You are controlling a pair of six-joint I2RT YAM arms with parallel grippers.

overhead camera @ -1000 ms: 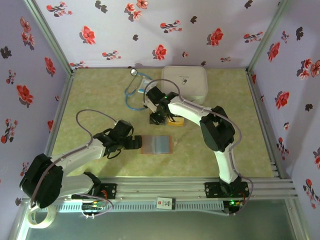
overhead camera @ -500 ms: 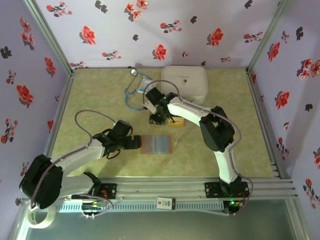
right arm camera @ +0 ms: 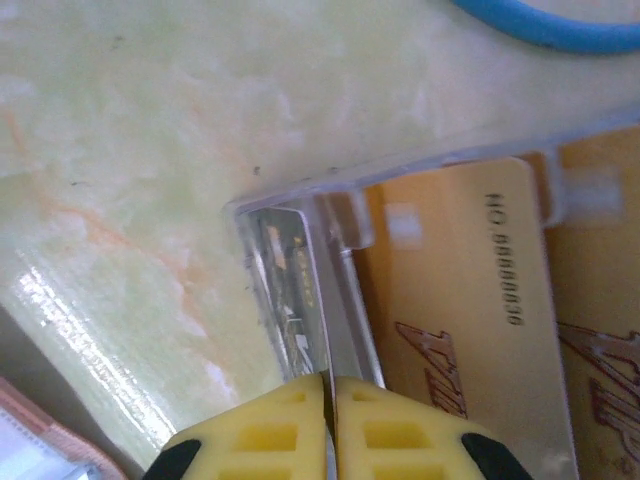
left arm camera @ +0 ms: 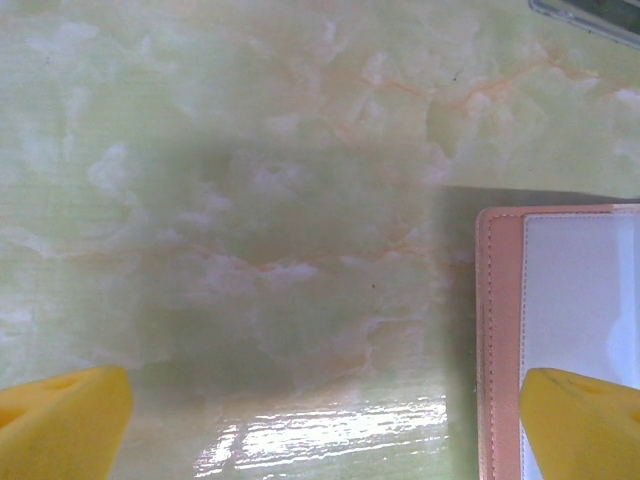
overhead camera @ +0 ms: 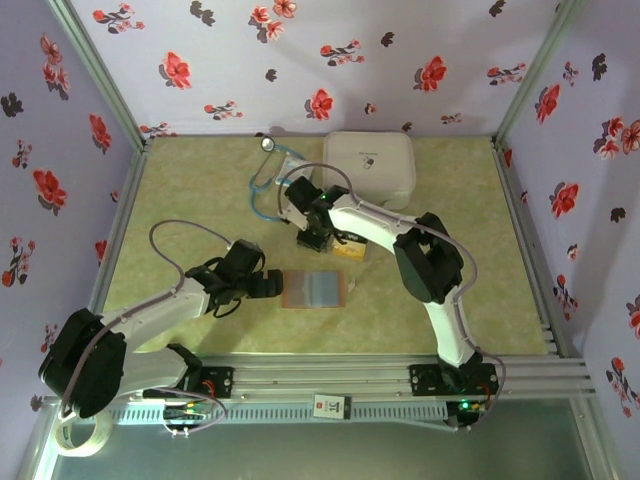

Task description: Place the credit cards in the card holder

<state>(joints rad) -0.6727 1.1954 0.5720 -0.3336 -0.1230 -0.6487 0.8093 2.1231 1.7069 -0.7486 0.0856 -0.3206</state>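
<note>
your right gripper [overhead camera: 311, 240] is out past the middle of the green marbled tabletop [overhead camera: 200, 190], just in front of the large white rounded case [overhead camera: 368, 165] and close to the loop of blue tube [overhead camera: 262, 182]. on its wrist cam the 2 yellow fingers [right arm camera: 260, 440] are pinched almost flat together. the sliver caught between them looks like a thin dark card [right arm camera: 288, 295] standing on its edge inside the corner of a clear plastic tray [right arm camera: 300, 192]. i'd call that clenched on the dark card, though the tray's wall runs right alongside, so it's a tight read. the gold-yellow rectangular credit cards [right arm camera: 470, 300] lie flat in that same tray, 2 of them showing, just beside the fingers, dark lettering up. your left gripper [overhead camera: 270, 286] sits low on the table with its fingers spread wide and nothing between them. on its wrist cam 1 yellow fingertip [left arm camera: 60, 420] is over bare table and the other overlaps the flat pinkish-brown leather-like card holder [left arm camera: 497, 340]. i can't tell if it's actually touching. the card holder lies open, greyish clear pockets up, just to the right of the left gripper and a bit nearer the bases than the tray, apart from it.
</note>
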